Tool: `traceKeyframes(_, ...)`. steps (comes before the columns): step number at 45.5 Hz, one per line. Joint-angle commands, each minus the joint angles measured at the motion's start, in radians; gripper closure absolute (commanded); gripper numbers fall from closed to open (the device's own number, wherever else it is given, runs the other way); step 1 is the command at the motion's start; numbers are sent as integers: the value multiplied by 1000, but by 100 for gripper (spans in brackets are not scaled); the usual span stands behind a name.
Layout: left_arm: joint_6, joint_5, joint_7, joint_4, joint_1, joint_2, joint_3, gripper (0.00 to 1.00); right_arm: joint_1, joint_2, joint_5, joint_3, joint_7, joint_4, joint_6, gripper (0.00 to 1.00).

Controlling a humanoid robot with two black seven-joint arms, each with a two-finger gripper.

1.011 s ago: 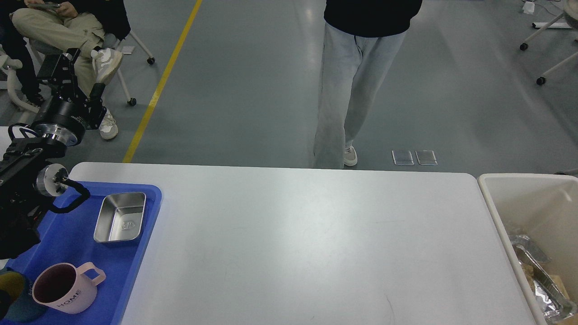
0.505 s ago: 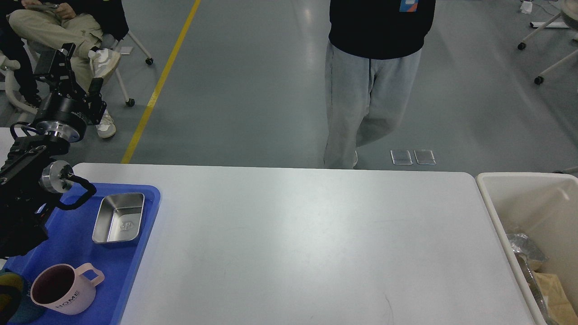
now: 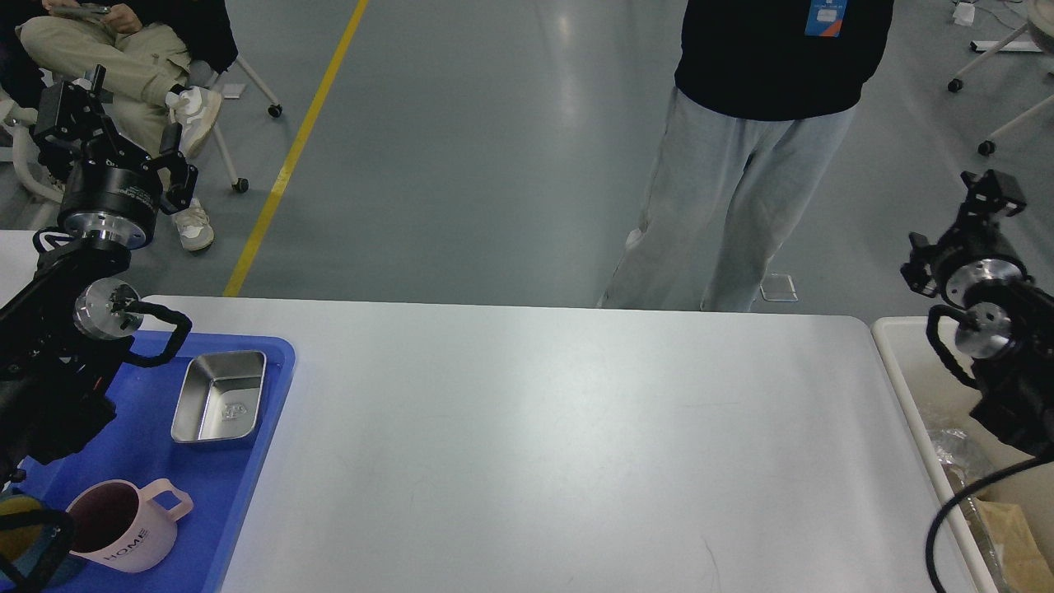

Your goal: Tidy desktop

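White desktop bare between tray and bin

White desktop [image 3: 560, 445] fills the middle of my view; since a second ago my right arm has come into view at the right edge, and the standing person [image 3: 757, 148] has stepped rightward; one blue tray [image 3: 132, 428] on the left carries one steel dish [image 3: 220, 398] and one pink mug [image 3: 123, 527]; one cream bin [image 3: 906, 387] sits at the right; left gripper [image 3: 107, 132] is raised beyond the table, fingers parted, holding nothing; right gripper [image 3: 992, 193] is dark and end-on, so I cannot tell its opening.
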Motion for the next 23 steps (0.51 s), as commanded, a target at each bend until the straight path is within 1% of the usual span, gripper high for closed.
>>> traceKeyframes(1, -4, -131, 53, 2, -1, -2, -1, 4, 21, 75, -15, 238, -64, 4, -7, 0)
traceKeyframes(6, -34, -217, 86, 2, 1, -2, -1, 4, 26, 141, -15, 359, -110, 7, 4, 0)
traceKeyframes(9, -54, -243, 117, 3, 1, -9, -3, 4, 24, 184, -15, 411, -132, 7, 11, 0)
traceKeyframes(15, -70, -280, 182, 5, 1, -51, -44, 4, 24, 247, -17, 439, -127, 7, 13, 0)
traceKeyframes(19, -70, -282, 229, 5, 4, -64, -87, 4, 24, 256, -18, 438, -121, 7, 16, 0)
traceKeyframes(23, -71, -282, 264, 5, 14, -75, -124, 4, 26, 255, -24, 433, -110, 7, 16, 0)
